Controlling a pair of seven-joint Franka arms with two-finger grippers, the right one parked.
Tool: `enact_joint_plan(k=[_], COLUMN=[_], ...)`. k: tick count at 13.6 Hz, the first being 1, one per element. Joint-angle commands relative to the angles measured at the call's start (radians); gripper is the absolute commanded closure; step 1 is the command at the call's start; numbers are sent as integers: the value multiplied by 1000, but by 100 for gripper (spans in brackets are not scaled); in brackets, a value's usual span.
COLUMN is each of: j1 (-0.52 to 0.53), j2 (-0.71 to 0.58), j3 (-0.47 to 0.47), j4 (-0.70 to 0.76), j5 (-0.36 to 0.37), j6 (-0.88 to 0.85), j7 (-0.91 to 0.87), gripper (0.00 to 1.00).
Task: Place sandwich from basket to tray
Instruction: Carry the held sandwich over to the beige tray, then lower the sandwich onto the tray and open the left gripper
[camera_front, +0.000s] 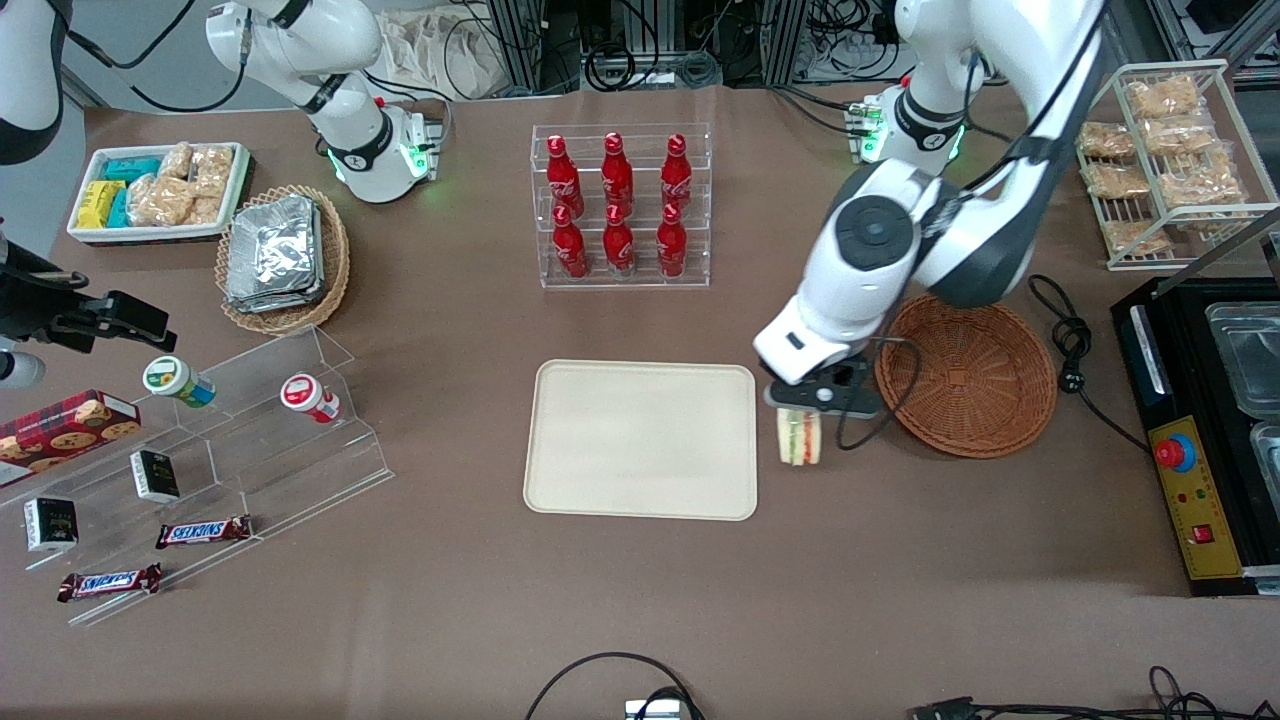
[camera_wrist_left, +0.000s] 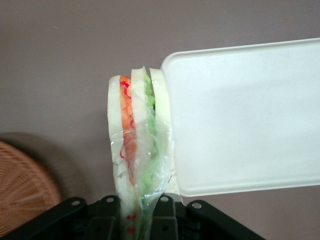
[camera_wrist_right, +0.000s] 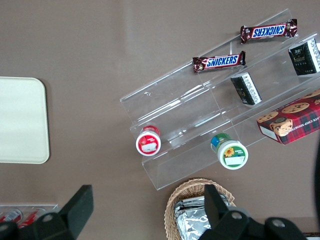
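Gripper (camera_front: 808, 408) hangs over bare table in the gap between basket (camera_front: 968, 375) and tray (camera_front: 641, 439), its fingers (camera_wrist_left: 112, 212) clamped on one end of the sandwich (camera_front: 799, 436); from where I stand the wedge is out of the basket and carried just beside the tray's edge, not yet over it, though in the wrist view its wrapped side seems to brush or overlap the tray's rounded corner (I cannot tell whether they touch). What the next move turns on, as I judge it: the tray lies sideways from the gripper, toward the parked arm's end, so a short slide that way should bring the load above the flat; the sandwich's long axis runs out from the fingers roughly along the tray's near edge, so it ought to clear the low rim if kept high. The sandwich is soft white bread in three slices, with orange and red filling in one seam and green in the other, all under crinkled clear film that looks slippery; it could sag or slide in a pinch that narrow. The tray is smooth cream plastic, matte and bare; the basket is round, shallow, reddish-brown wicker, empty now.
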Motion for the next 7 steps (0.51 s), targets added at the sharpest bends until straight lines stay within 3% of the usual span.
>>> enact_joint_plan(k=[1, 7], j1=[-47, -110], j2=[114, 258], j3=[1, 5], j4=[71, 151], j5=[47, 110], j6=[57, 65], j7=[-57, -86], gripper=[88, 88])
